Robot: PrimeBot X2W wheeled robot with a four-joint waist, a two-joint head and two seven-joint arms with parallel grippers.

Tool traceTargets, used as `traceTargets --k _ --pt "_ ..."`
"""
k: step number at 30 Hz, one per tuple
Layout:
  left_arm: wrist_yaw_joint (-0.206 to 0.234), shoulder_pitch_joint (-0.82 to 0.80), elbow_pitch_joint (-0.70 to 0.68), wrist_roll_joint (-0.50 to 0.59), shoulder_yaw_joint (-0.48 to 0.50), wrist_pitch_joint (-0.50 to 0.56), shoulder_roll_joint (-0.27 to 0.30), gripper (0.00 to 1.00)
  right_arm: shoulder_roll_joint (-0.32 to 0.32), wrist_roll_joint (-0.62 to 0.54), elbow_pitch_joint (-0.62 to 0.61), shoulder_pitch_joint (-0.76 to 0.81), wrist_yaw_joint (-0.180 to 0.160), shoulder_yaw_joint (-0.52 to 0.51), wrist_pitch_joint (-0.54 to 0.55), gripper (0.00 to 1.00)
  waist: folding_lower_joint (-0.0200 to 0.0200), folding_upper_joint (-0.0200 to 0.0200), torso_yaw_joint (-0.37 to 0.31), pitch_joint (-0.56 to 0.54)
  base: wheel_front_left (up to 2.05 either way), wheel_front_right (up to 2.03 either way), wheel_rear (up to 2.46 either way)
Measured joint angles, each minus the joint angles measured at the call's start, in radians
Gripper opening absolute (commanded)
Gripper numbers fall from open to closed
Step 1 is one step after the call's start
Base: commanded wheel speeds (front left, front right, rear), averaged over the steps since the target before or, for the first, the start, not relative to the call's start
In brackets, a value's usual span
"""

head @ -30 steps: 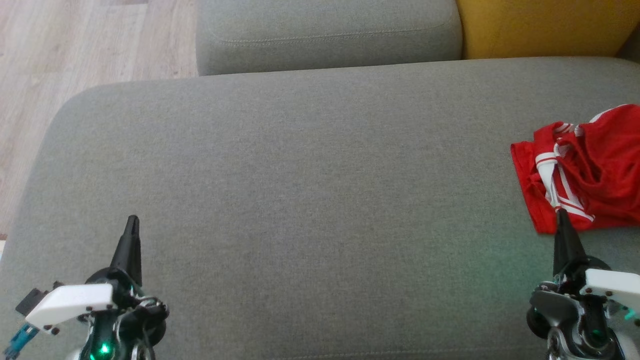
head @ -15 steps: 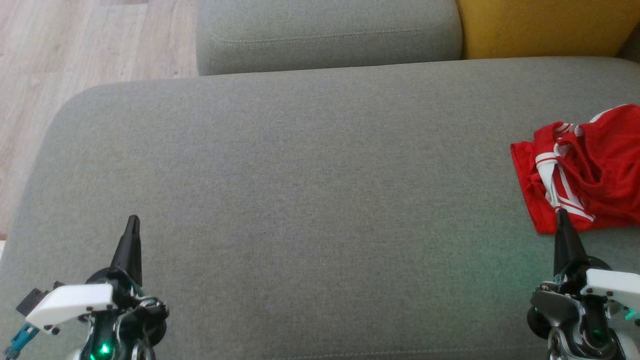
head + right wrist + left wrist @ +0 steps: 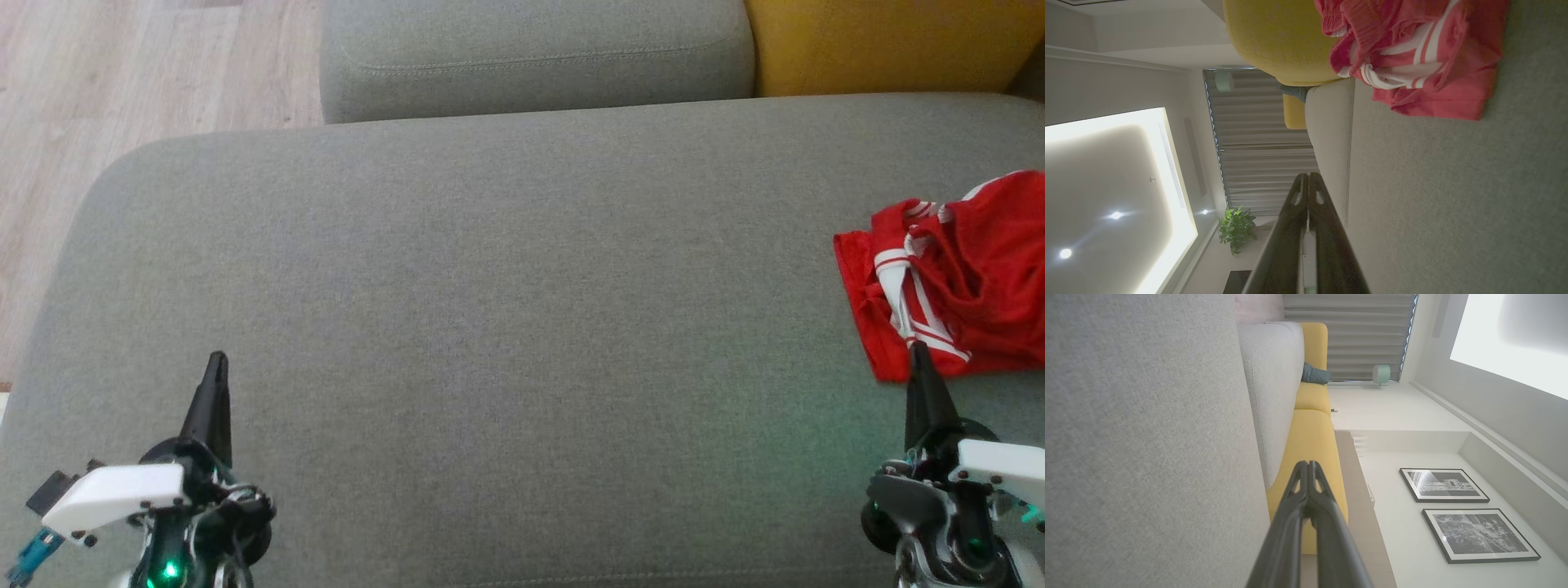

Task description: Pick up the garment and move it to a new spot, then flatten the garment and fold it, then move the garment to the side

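Grey sofa seat point(image 3: 522, 286) is carrying one red-and-white garment point(image 3: 971, 278), lying crumpled at its right edge. Two tools: left tool point(image 3: 216, 359) and right tool point(image 3: 916, 347) are both sitting pinched closed, gripping nothing, the right one just beside the garment's near edge. Left wrist view is showing two framed pictures point(image 3: 1443, 485); right wrist view is showing one potted plant point(image 3: 1236, 228).

- I've got a wide grey seat cushion point(image 3: 506, 286) as the work surface, flat, with a rounded corner at far left.
- A red garment point(image 3: 971, 278) with white stripes lies crumpled on it at far right, cut off by the frame edge.
- A grey back cushion point(image 3: 531, 57) butts the seat's far edge, with a yellow cushion point(image 3: 890, 41) beside it.
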Motion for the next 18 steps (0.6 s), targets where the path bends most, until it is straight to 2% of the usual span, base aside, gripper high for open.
traceTargets --k 18 --pt "0.0 0.0 0.0 0.001 0.013 0.0 -0.002 0.0 0.001 -0.001 0.0 0.0 0.0 -0.006 0.003 0.0 0.0 0.0 0.0 0.0 0.0 0.0 0.0"
